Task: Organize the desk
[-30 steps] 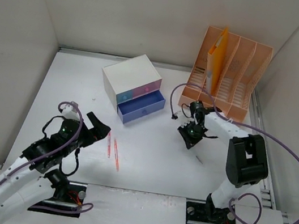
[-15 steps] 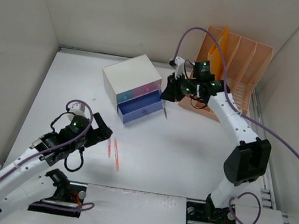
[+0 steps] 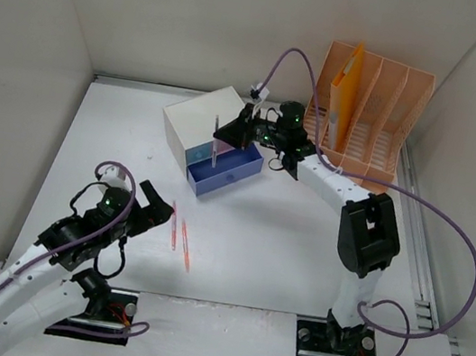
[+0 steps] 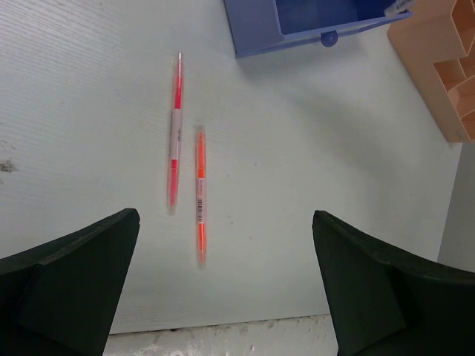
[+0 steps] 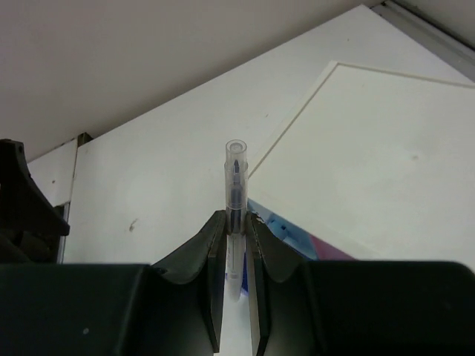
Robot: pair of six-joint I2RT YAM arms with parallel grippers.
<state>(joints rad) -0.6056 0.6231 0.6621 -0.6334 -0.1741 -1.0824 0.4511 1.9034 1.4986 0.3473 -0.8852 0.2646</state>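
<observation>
Top external: right gripper (image 3: 233,131) upper centre of frame, by open blue drawer (image 3: 229,175); jaws clamped on clear pen (image 5: 235,182), held upright. Left gripper (image 4: 225,217) lower left, jaws wide apart, empty, over two orange pens (image 4: 199,185) lying side by side on desk (image 3: 297,261), which fills mid-frame.

We see a matte white desk (image 3: 297,261), two orange-red pens (image 4: 175,133) (a white label band on each), a white box (image 3: 202,117) with pink and blue drawers, a peach rack (image 3: 389,94), an orange folder (image 3: 347,87), and a clear pen (image 5: 234,194) with a dark core.
</observation>
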